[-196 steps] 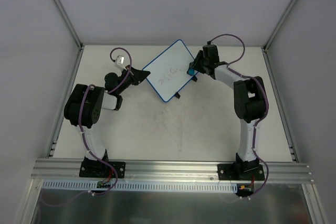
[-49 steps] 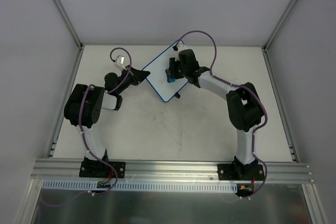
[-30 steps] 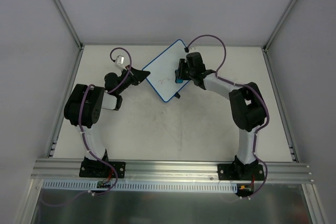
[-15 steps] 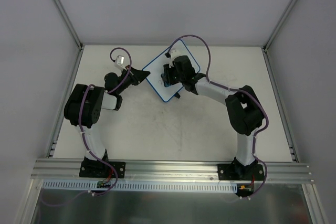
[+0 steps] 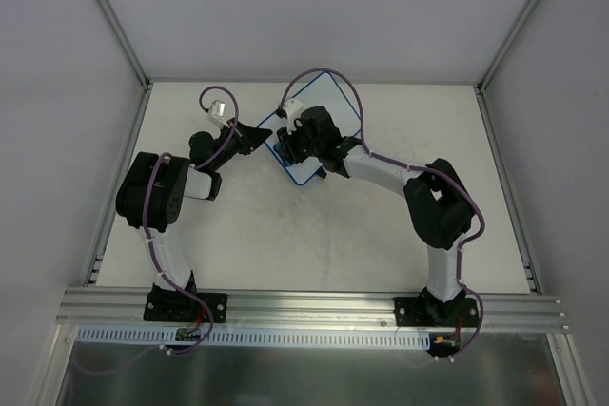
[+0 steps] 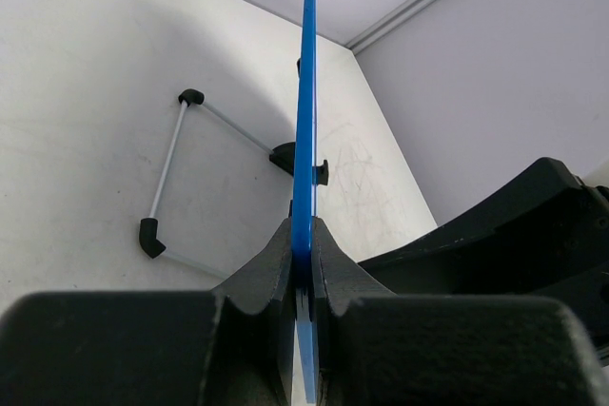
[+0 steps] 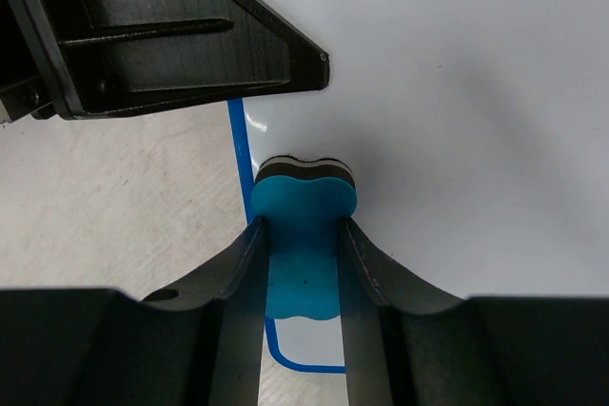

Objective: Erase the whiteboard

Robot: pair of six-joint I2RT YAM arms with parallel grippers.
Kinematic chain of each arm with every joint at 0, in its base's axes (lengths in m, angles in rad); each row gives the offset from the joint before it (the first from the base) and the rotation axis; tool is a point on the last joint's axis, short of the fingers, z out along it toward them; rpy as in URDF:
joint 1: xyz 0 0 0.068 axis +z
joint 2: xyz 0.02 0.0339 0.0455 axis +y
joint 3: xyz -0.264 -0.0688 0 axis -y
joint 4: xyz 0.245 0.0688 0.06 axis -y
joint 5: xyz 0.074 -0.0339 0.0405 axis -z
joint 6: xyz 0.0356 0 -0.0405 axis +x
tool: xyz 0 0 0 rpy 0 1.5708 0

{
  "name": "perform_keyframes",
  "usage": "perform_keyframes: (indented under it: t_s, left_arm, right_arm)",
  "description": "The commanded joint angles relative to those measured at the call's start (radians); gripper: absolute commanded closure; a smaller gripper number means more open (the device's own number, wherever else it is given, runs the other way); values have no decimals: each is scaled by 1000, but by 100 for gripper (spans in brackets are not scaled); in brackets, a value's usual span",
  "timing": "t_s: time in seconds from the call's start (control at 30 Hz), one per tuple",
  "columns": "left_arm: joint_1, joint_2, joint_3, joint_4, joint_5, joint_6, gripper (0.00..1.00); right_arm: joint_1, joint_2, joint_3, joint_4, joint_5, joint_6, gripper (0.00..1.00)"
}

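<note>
The whiteboard (image 5: 335, 113), white with a thin blue rim, stands tilted at the back middle of the table; its surface fills the right wrist view (image 7: 457, 92) and shows no writing there. My left gripper (image 5: 259, 132) is shut on the board's left blue edge (image 6: 306, 140), seen edge-on in the left wrist view. My right gripper (image 5: 288, 144) is shut on a small blue eraser (image 7: 303, 235) and presses its dark felt face against the board near the lower left rim, close to the left gripper's fingers (image 7: 190, 35).
A black foot (image 5: 326, 172) of the board pokes out below it. In the left wrist view a thin wire stand with black ends (image 6: 166, 168) lies on the table under the board. Grey walls enclose the table (image 5: 314, 235).
My right gripper with the eraser has swept leftward across the board, from its right part to its lower left edge. The red handwriting seen earlier is gone. The left arm has not moved.
</note>
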Motion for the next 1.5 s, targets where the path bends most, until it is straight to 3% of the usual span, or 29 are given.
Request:
perform_keyframes:
  t_s: [0.0, 0.13, 0.4, 0.57, 0.73, 0.87, 1.1, 1.23, 1.37, 1.47]
  left_arm:
    - [-29, -12, -6, 264, 140, 52, 100]
    - [-29, -12, -7, 264, 137, 52, 100]
    - [-29, -9, -4, 262, 137, 52, 100]
    - [-24, -8, -6, 261, 130, 49, 100]
    - [-21, -6, -4, 261, 128, 40, 100]
    - [-18, -3, -4, 262, 127, 37, 100]
    - [-15, 1, -4, 265, 130, 31, 100]
    - [-11, 3, -4, 268, 128, 26, 100]
    - [-12, 5, -3, 270, 131, 26, 100]
    - [-12, 6, -1, 271, 133, 25, 100]
  right_arm:
    - [29, 4, 4, -40, -85, -27, 100]
    - [29, -7, -10, -38, -71, -33, 100]
    - [33, -30, 1, -92, -231, -76, 100]
    - [19, -157, -62, -92, -243, -60, 100]
    - [17, -322, -125, -116, -150, -21, 100]
    - [19, -389, -114, -305, -13, 21, 100]
    - [-23, -575, -309, -316, 231, 145, 100]
    - [-119, -609, -364, -431, 295, 259, 100]
    - [-207, -603, -395, -572, 291, 277, 100]
    - [-231, -593, -435, -581, 314, 277, 100]
